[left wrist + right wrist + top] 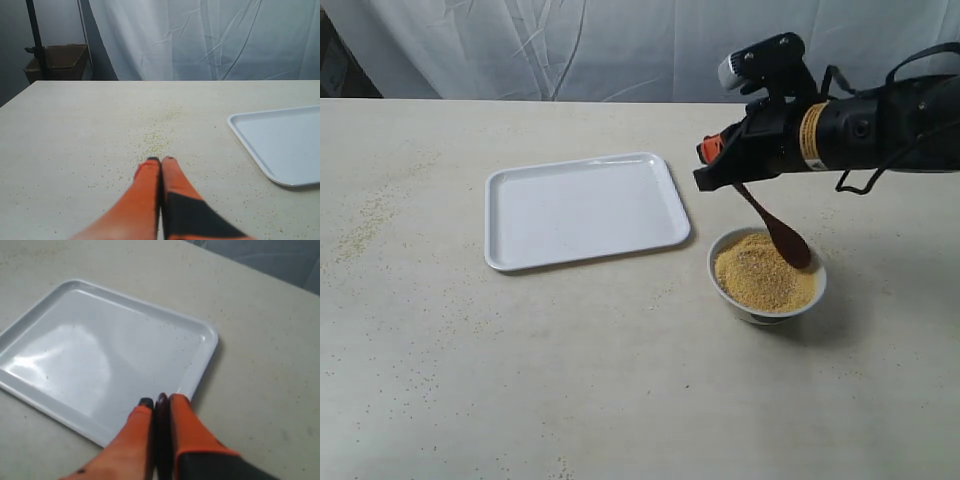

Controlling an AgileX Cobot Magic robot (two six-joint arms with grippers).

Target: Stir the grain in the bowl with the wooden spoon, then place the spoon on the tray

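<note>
A small white bowl (813, 297) of golden-yellow grain (760, 275) stands right of the white tray (582, 207). The dark wooden spoon (775, 228) slants down from my right gripper (710, 165), its oval end resting at the grain's far right edge. My right gripper is shut on the spoon handle (161, 415), which shows dark between the orange fingers (185, 425), with the tray (95, 360) beyond. My left gripper (160, 161) is shut and empty, well above the table, the tray's corner (280, 145) to one side. It does not show in the exterior view.
Loose spilled grains (157, 142) lie scattered on the beige table ahead of the left gripper and along the left side (365, 225). A white curtain (570, 45) hangs behind the table. A cardboard box (55, 60) sits beyond the table's far corner.
</note>
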